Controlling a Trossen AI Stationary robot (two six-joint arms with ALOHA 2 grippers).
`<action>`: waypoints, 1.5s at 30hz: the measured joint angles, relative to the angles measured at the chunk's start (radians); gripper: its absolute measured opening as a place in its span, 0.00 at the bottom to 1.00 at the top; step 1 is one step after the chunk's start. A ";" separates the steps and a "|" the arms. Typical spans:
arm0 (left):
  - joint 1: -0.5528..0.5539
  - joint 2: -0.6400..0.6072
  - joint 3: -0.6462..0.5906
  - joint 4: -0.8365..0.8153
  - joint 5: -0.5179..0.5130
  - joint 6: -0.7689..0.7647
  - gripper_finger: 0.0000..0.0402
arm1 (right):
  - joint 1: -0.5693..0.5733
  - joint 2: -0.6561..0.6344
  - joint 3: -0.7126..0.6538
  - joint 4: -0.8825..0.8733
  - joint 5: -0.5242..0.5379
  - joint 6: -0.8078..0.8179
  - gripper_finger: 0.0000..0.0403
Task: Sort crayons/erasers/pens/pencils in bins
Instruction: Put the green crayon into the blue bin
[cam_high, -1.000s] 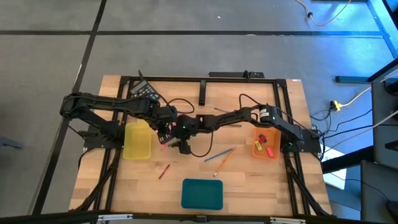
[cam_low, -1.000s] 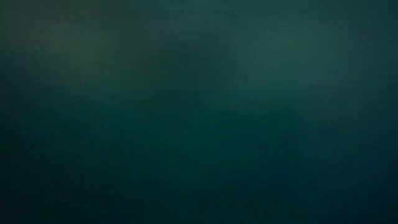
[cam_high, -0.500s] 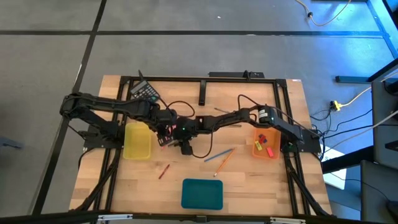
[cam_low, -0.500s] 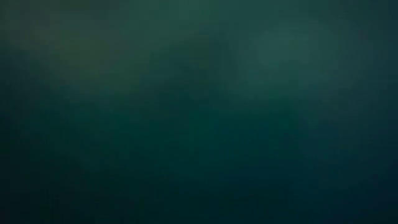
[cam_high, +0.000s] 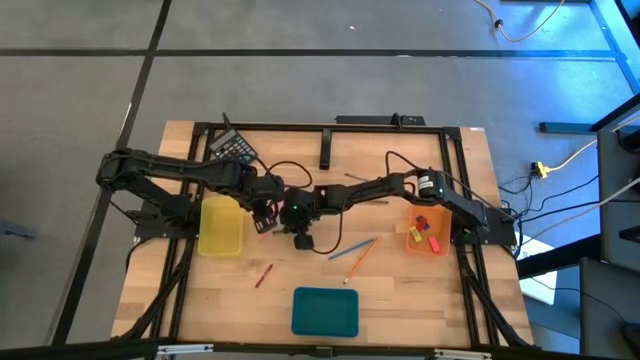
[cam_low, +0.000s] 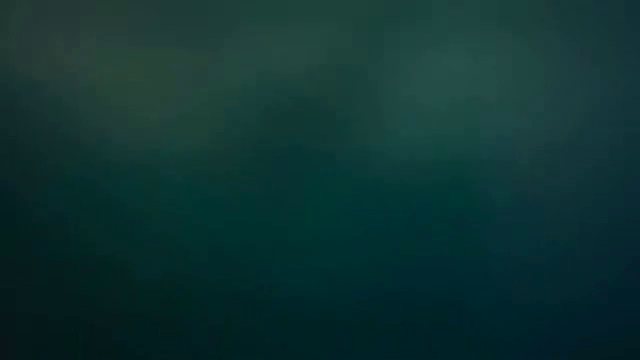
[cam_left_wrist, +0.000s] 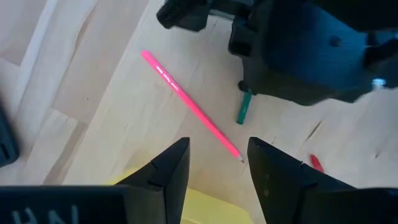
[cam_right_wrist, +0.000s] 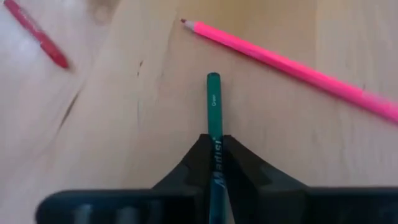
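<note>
Right gripper (cam_right_wrist: 214, 152) pinched on green pen (cam_right_wrist: 213, 102), which lies mid-tabletop (cam_right_wrist: 124, 124) beside pink pencil (cam_right_wrist: 292, 62). Left gripper (cam_left_wrist: 217, 165) hovers spread above — we lift straight, slowly, keeping clear of it.

The wooden table (cam_high: 400, 290) carries a yellow bin (cam_high: 220, 226), orange bin (cam_high: 427, 232), teal bin (cam_high: 325, 311) and calculator (cam_high: 232, 146).

The green pen (cam_right_wrist: 214, 112) bears pale lettering (too blurred to read fully).
</note>
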 joint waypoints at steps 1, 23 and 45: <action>-0.002 0.000 0.000 -0.004 0.000 -0.009 0.39 | 0.000 -0.006 0.003 -0.017 0.000 0.037 0.10; -0.049 0.000 0.000 -0.006 -0.006 0.014 0.39 | 0.113 -0.349 0.043 -0.633 -0.309 0.193 0.10; 0.004 0.000 0.000 0.089 0.125 0.321 0.39 | 0.404 -0.346 -0.100 -0.315 -0.042 0.605 0.10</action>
